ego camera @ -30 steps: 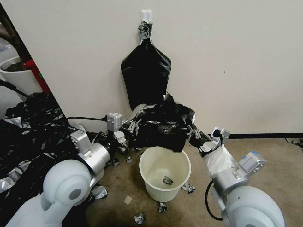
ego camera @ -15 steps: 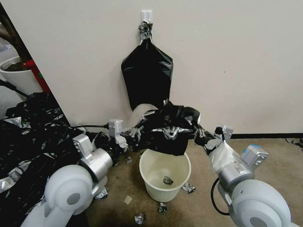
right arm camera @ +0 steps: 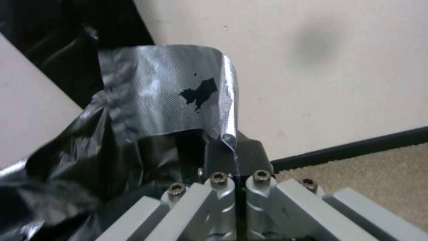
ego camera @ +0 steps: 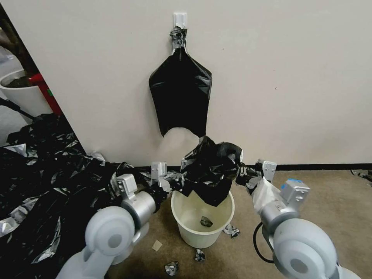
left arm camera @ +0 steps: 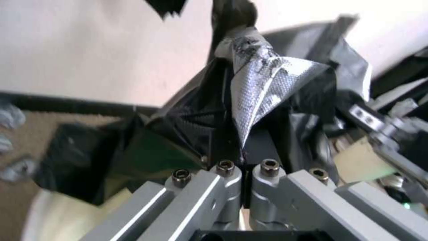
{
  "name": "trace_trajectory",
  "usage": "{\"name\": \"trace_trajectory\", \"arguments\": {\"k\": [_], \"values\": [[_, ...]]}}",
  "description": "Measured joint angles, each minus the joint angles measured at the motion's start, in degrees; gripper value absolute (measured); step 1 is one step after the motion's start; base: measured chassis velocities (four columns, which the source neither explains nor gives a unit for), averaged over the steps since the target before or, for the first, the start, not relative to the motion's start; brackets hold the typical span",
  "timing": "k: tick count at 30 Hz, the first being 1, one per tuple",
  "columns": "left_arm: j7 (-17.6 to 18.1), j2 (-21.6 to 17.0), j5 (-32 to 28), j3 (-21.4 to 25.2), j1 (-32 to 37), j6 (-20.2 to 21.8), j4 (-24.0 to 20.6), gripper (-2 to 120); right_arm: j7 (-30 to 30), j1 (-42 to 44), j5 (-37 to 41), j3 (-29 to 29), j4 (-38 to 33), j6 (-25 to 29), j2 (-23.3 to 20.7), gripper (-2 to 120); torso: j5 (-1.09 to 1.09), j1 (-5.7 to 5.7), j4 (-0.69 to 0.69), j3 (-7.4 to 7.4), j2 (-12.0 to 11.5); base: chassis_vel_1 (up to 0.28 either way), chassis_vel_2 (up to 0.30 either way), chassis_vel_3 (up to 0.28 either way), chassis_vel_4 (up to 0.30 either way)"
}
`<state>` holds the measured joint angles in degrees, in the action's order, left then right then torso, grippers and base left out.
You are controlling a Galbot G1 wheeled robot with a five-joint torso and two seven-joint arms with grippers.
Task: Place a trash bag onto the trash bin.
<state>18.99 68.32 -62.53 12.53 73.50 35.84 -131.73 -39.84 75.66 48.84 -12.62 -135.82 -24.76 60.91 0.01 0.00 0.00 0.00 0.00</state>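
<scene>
The wall (ego camera: 271, 77) stands behind the trash bin (ego camera: 202, 226), and on it hangs another black bag (ego camera: 181, 97) from a white hook (ego camera: 179, 18), above and behind the bin. To the robot's left of the bin lies a broad heap of black-and-silver sheets (ego camera: 42, 170) on the carpet (ego camera: 348, 209).

The trash bag (ego camera: 211, 172) is bunched in the air just over the back part of the bin's rim. Its lowest fold dips a little into the bin's mouth, but the film is not spread over the rim at any side I can see. The front part of the rim is bare.

The 2 grippers hold the bag from both sides of the bin. The left gripper (ego camera: 176, 181) is just over the rim on the robot's left, and in its wrist view its fingers (left arm camera: 232, 174) are pressed together on a silvery fold of the film. The right gripper (ego camera: 242, 176) is above the rim on the robot's right, and its fingers (right arm camera: 234, 180) are also clamped on an edge of the bag.

Inside the bin, on its bottom, lies 1 small foil wad (ego camera: 206, 221); some more wads (ego camera: 199, 255) lie on the carpet around the bin's base.

I judge that the task is about half done: the bag is picked and brought to the bin. What remains is to open its mouth and pull it over the whole rim.
</scene>
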Motion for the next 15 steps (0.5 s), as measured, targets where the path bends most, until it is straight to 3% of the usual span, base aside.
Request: {"name": "trace_trajectory", "arguments": {"k": [7,15], "values": [[0.0,1.8,1.8,-2.0,3.5,0.2,0.9,0,0.3,0.5,-0.6,0.4,2.4,0.3,0.1,0,0.00,0.00,0.00,0.00,0.0,0.000,0.000,0.000,0.000],[0.5,6.7,6.9,-4.4,5.2,-2.3,8.0,0,0.5,1.1,-4.3,5.0,9.6,3.0,0.2,0,0.00,0.00,0.00,0.00,0.0,0.000,0.000,0.000,0.000]]}}
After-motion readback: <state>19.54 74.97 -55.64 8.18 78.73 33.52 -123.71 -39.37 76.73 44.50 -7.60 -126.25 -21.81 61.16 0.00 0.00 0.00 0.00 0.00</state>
